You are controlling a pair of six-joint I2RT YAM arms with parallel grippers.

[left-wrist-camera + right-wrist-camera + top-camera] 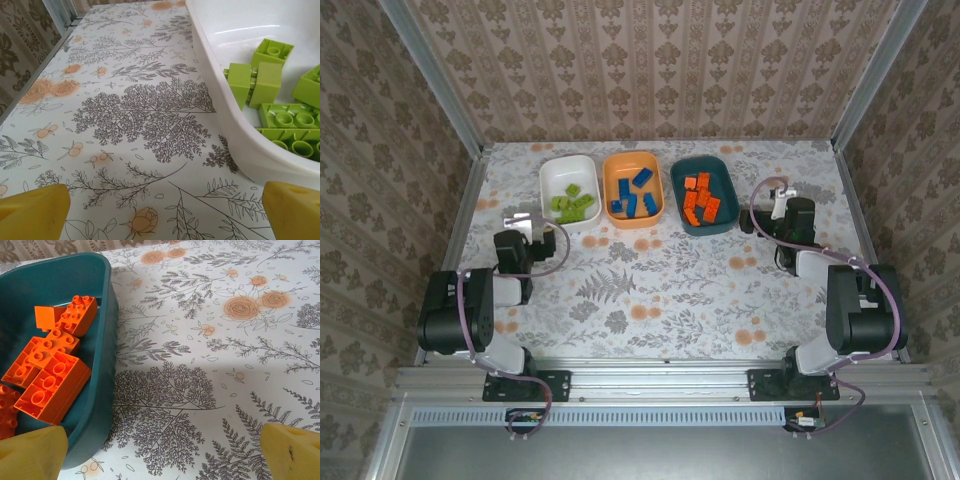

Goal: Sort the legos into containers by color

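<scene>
While both jaws gape empty, lime legos [572, 204] lie just right of left jaws, orange legos [705, 200] left of right jaws.

from my left wrist, the white shallow plastic bowl [222, 115] runs off the top and right edges, and the lime green plastic bricks [295, 117] at the right are cut short. from my right wrist, the dark teal plastic bowl [102, 340] is cropped at the left, an orange plastic brick [6, 415] with it. my yellow fingertips [30, 455] are mostly cut off by the bottom corners.
</scene>
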